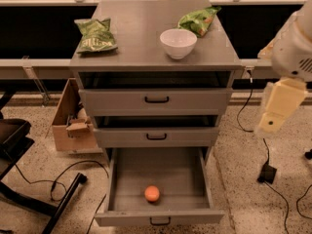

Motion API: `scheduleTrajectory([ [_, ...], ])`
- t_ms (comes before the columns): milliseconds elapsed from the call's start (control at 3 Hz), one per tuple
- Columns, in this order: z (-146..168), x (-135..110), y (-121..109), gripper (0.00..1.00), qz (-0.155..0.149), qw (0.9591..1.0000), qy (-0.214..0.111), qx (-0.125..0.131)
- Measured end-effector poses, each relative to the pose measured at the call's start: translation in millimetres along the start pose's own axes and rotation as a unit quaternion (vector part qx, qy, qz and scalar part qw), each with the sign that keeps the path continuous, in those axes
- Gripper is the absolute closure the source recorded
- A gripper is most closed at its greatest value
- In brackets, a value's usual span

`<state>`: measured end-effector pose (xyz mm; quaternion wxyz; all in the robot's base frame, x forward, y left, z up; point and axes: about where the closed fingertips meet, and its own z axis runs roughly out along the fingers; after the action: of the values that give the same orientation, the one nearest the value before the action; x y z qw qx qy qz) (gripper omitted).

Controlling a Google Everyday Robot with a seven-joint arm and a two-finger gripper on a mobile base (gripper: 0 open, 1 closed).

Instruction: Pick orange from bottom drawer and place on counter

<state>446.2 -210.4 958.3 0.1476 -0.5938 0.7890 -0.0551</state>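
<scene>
Resting inside open drawer [163, 172], near its front: orange [152, 193]. Hanging up and right of drawer, well apart: gripper [271, 121], spread wide. Above drawer: counter [141, 40].

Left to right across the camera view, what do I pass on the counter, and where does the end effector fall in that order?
Green chip bag, white bowl, second green bag, all on the counter; then the end effector, off the counter's right edge and lower down.
</scene>
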Motion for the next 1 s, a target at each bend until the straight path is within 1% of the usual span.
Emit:
scheduleTrajectory([
  [333, 44, -1, 8, 0.0, 0.014, 0.9997, 0.018, 0.001],
  [667, 111, 6, 20, 0.0, 0.019, 0.9993, 0.029, 0.01],
  [1000, 183, 4, 23, 0.0, 0.031, 0.999, 0.004, 0.032],
])
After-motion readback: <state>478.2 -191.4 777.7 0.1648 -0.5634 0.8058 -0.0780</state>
